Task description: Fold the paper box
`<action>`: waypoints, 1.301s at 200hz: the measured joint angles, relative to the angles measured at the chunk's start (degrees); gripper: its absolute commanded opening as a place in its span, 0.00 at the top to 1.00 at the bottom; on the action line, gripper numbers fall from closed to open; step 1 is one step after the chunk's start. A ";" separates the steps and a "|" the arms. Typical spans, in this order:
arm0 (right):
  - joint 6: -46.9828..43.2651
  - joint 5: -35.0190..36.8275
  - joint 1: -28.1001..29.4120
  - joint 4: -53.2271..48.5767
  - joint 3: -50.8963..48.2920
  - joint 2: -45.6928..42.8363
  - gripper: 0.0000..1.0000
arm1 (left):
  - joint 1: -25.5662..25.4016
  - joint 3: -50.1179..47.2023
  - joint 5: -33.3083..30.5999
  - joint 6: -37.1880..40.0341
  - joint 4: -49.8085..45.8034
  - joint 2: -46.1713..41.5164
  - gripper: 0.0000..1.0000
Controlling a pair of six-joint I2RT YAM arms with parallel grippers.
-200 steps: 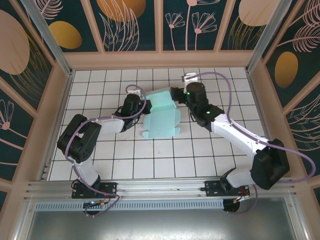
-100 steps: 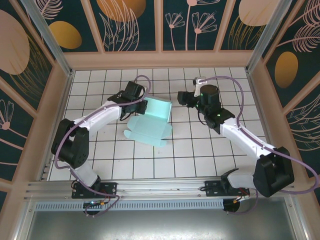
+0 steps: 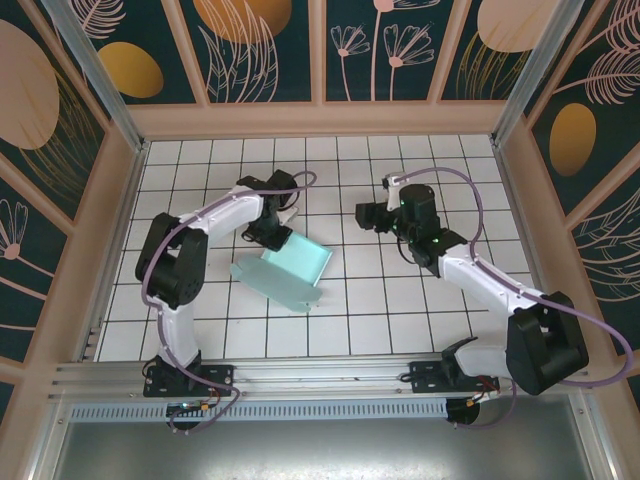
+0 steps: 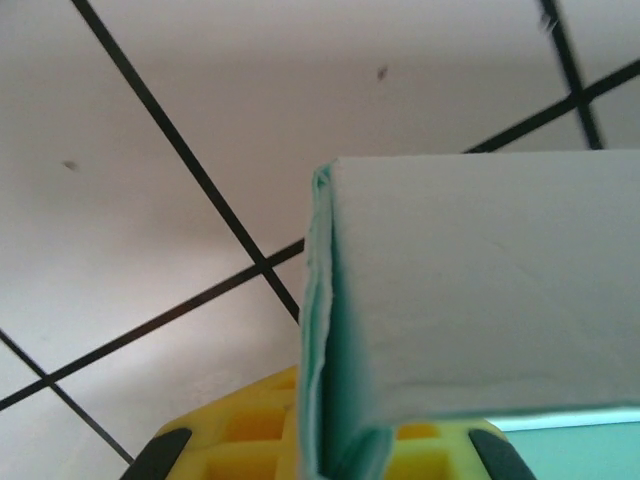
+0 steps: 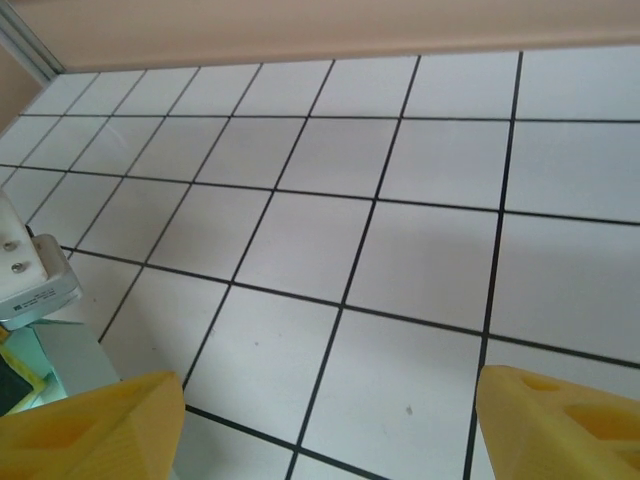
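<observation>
You have paper box (image 3: 282, 270) lying on white tiled table (image 3: 400, 300), with folded card layers showing in left wrist view (image 4: 480, 280). At box's far-left corner, your left gripper (image 3: 275, 232) is clamped on card edge, yellow fingers (image 4: 240, 440) pinching fold. Beyond box to right, well apart from it, your right gripper (image 3: 365, 213) hangs with jaws spread wide (image 5: 325, 420), nothing between them but bare tiles.

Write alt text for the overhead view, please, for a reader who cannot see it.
The left claw is shut on an edge of a partly folded mint paper box over the white tiled table. The right claw hovers open, apart.
</observation>
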 measured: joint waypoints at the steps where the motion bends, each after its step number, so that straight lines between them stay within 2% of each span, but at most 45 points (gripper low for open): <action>1: 0.00 0.00 -0.02 0.00 -0.07 -0.02 0.23 | -0.02 0.02 0.02 0.00 -0.09 0.13 1.00; 20: -0.22 0.00 -0.24 -0.07 -0.87 -0.63 0.23 | 0.00 0.70 0.57 0.39 -2.08 3.32 1.00; 36: -0.63 0.00 -0.39 -0.04 -1.07 -1.38 0.23 | -0.02 1.11 1.09 1.01 -4.04 5.27 0.87; 48: -0.92 0.00 -0.44 -0.04 -1.09 -1.86 0.23 | -0.02 1.60 1.31 1.55 -4.74 5.38 0.72; 69: -1.07 -0.17 -0.55 0.00 -1.11 -2.32 0.23 | -0.02 3.17 1.73 2.34 -5.27 5.75 0.56; 79: -1.07 -0.55 -0.66 0.00 -1.14 -2.32 0.23 | -0.02 4.09 2.03 2.08 -5.25 5.95 0.50; 118: -1.07 -2.58 -0.83 0.26 -1.14 -1.22 0.23 | -0.09 5.64 5.99 3.82 -3.21 5.60 0.39; 127: -1.07 -3.02 -0.87 0.46 -1.14 -0.37 0.23 | -0.24 5.29 7.26 4.20 -1.79 4.96 0.27; 150: -1.05 -4.37 -0.92 0.66 -1.14 2.08 0.23 | -0.52 3.19 8.20 4.00 3.80 0.87 0.14; 174: -1.03 -6.03 -0.98 0.81 -1.07 4.24 0.23 | -0.76 0.83 6.29 0.15 12.61 -5.31 0.09; 184: -1.03 -6.71 -0.96 0.85 -0.76 5.33 0.23 | -0.76 -1.46 5.11 -2.01 17.77 -8.24 0.02; 208: -1.07 -7.02 0.17 0.72 0.52 8.04 0.23 | -0.76 -9.94 0.46 -6.88 29.24 -17.33 0.02; 233: -1.86 -6.40 3.10 -0.15 2.62 11.10 0.23 | 0.20 -16.85 -5.03 -10.78 36.98 -26.56 0.01; 260: -2.97 -4.20 7.78 -1.31 6.38 16.04 0.23 | 4.96 -26.32 -9.51 -14.80 44.70 -37.59 0.01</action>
